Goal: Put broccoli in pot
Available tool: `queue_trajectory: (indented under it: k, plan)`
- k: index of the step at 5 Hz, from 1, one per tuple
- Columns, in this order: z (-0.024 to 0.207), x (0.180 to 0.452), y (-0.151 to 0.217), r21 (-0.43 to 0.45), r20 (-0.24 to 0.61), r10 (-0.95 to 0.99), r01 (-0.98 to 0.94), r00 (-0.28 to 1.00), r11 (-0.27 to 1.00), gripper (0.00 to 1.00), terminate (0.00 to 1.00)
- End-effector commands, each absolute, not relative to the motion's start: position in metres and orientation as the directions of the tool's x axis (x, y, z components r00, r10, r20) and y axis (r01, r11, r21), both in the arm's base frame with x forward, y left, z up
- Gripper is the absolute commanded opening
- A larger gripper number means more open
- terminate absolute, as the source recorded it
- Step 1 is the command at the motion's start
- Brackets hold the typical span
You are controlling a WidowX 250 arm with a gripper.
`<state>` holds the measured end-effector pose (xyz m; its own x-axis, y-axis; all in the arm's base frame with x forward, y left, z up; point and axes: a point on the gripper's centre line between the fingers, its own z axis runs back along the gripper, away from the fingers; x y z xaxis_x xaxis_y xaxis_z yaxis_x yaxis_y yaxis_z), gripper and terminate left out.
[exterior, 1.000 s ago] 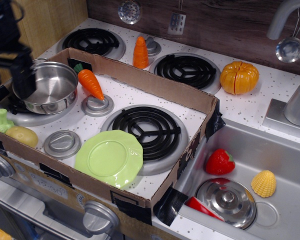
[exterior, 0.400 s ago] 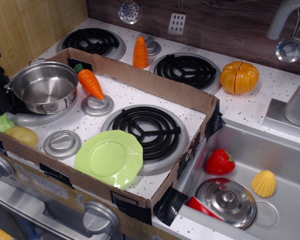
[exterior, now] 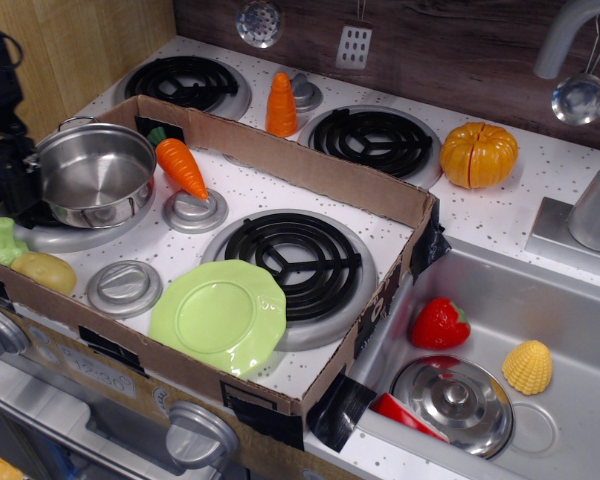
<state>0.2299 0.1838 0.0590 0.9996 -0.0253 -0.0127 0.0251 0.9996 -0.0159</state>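
Broccoli (exterior: pixel 0 242) looks light, stiff, slick plastic beside potato (exterior: pixel 43 271), best pinched across its lumpy head; gripper (exterior: pixel 10 180) state unclear, nothing visibly held, pot (exterior: pixel 95 172) empty

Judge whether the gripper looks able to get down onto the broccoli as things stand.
Probably yes. The broccoli lies uncovered at the left edge, beside the potato and clear of the pot. The gripper hangs just above it; its jaws are too dark to read.
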Motion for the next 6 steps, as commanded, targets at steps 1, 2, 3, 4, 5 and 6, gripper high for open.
queue_trajectory:
  k: [1, 2, 3, 4, 5, 6]
  plan:
    - [0.069, 0.234, 0.183, 0.024, 0.032, -0.014, 0.014, 0.999, 1.0, 1.0, 0.0]
    - [0.064, 0.232, 0.184, 0.013, 0.034, -0.001, 0.001, 0.999, 1.0, 1.0, 0.0]
    - [0.059, 0.232, 0.185, 0.013, 0.041, 0.0, 0.0, 0.999, 1.0, 1.0, 0.0]
    - [0.053, 0.233, 0.182, -0.004, 0.046, 0.006, -0.006, 0.999, 1.0, 1.0, 0.0]
    - [0.043, 0.229, 0.181, -0.015, 0.074, 0.023, -0.022, 0.997, 1.0, 1.0, 0.0]
    - [0.035, 0.225, 0.18, -0.034, 0.085, 0.049, -0.046, 0.995, 0.998, 1.0, 0.0]
